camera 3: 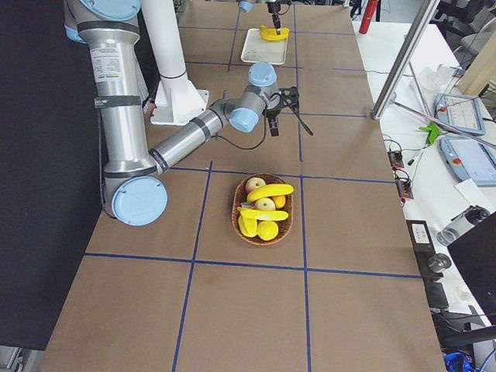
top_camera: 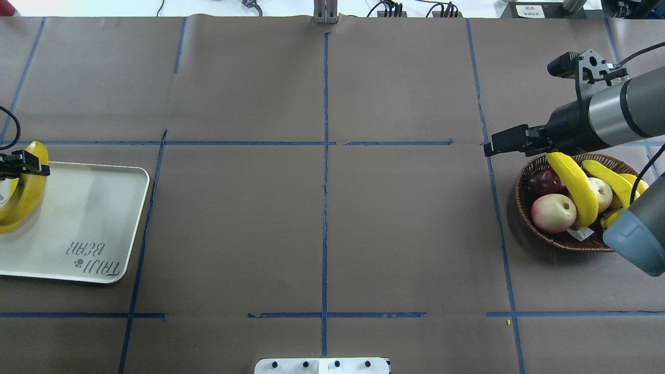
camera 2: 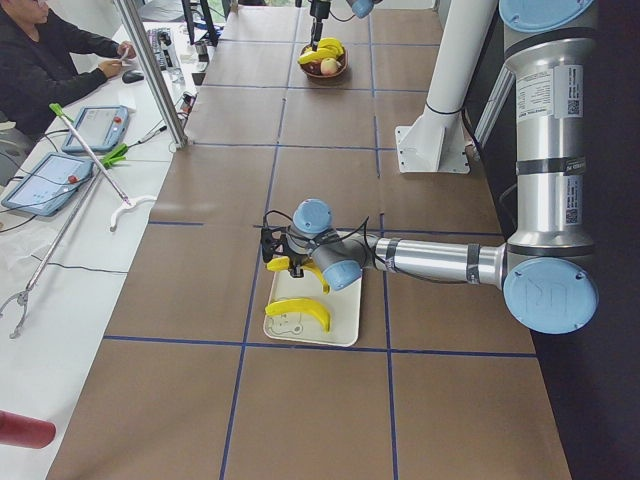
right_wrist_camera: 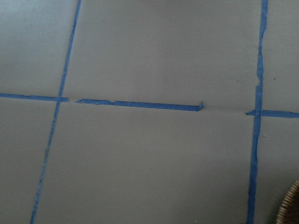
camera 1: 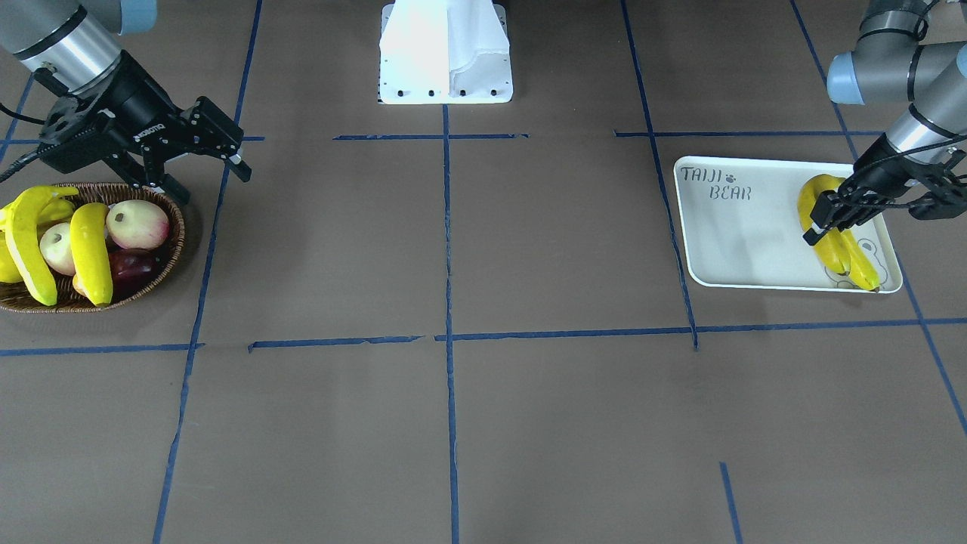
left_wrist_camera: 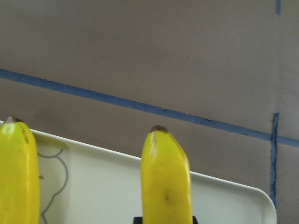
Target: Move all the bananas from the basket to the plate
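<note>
The white plate (camera 1: 740,234) lies at my left side. My left gripper (camera 1: 831,215) is shut on a banana (camera 1: 817,195) just over the plate's far end; the left wrist view shows that banana (left_wrist_camera: 166,177) between the jaws. A second banana (camera 1: 860,266) lies on the plate beside it. The brown wicker basket (camera 1: 155,279) stands at my right side with two bananas (camera 1: 91,253) on top of other fruit. My right gripper (camera 1: 214,187) is open and empty, above the table beside the basket's rim. The basket also shows in the overhead view (top_camera: 524,208).
A pink-white peach-like fruit (camera 1: 137,224), a dark red fruit (camera 1: 132,264) and a plump yellow fruit (camera 1: 7,266) share the basket. The white robot base (camera 1: 446,53) stands at the table's middle. Blue tape lines cross the brown table. An operator's bench runs along the far side.
</note>
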{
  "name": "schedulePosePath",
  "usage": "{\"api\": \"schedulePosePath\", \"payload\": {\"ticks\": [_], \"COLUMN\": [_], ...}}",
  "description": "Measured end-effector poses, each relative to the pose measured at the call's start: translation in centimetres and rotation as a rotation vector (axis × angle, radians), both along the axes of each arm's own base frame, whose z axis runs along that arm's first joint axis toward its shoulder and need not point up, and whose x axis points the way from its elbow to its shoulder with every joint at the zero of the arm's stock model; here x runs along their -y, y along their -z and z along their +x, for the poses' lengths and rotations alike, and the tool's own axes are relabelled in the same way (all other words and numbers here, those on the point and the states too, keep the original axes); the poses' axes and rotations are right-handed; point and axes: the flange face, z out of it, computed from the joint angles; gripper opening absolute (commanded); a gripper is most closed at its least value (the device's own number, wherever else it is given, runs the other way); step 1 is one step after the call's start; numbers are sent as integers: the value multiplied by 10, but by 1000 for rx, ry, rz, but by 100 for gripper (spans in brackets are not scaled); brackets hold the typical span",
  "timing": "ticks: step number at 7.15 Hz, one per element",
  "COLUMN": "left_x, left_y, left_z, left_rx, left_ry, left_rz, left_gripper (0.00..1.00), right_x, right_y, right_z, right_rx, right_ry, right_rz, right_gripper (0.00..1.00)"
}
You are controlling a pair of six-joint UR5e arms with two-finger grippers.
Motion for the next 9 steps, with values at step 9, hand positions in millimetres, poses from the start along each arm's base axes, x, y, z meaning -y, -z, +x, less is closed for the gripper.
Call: {"api": "schedulePosePath", "payload": {"ticks": [9], "left_x": [8], "left_y": [26], "left_z": [17], "left_rx": [-39], "left_ry": [-21], "left_rz": [37], "left_gripper": [100], "right_x": [-37], "right_y": [-150], "right_z": [83], "right_rx": [-209], "right_ry": [150], "right_rz": [56], "right_gripper": [99]}}
